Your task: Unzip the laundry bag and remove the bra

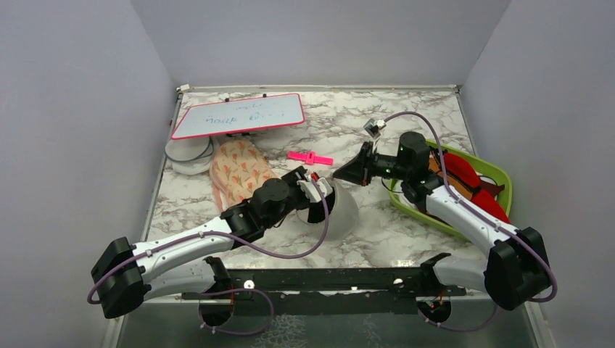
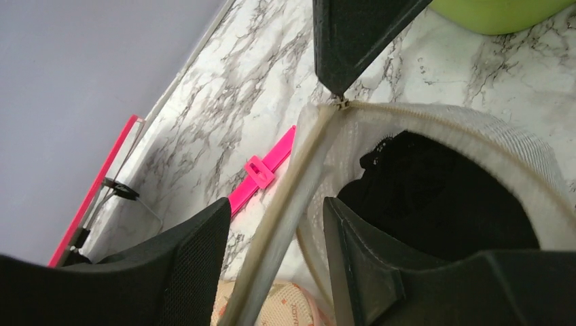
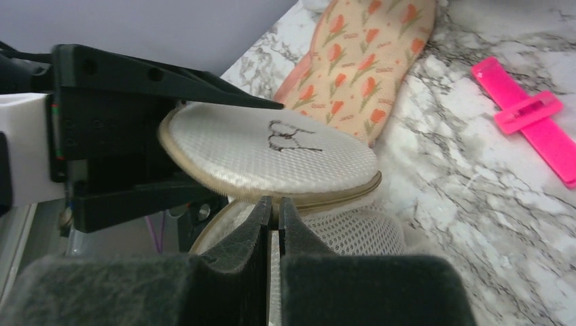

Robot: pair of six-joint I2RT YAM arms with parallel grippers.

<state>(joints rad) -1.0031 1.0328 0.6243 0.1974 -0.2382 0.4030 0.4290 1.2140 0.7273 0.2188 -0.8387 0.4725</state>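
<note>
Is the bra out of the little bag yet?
Not yet. The laundry bag is already unzipped and gaping. The right gripper pinches the zip pull, and the open left gripper straddles the lifted half's rim. The bra sits inside, waiting to be pulled out.

White mesh laundry bag [image 1: 347, 210] with a beige rim sits mid table [image 1: 391, 232], unzipped and gaping like a clamshell. The top half has a black squiggle on it. Black bra [image 2: 441, 197] is bunched inside the lower half.
</note>
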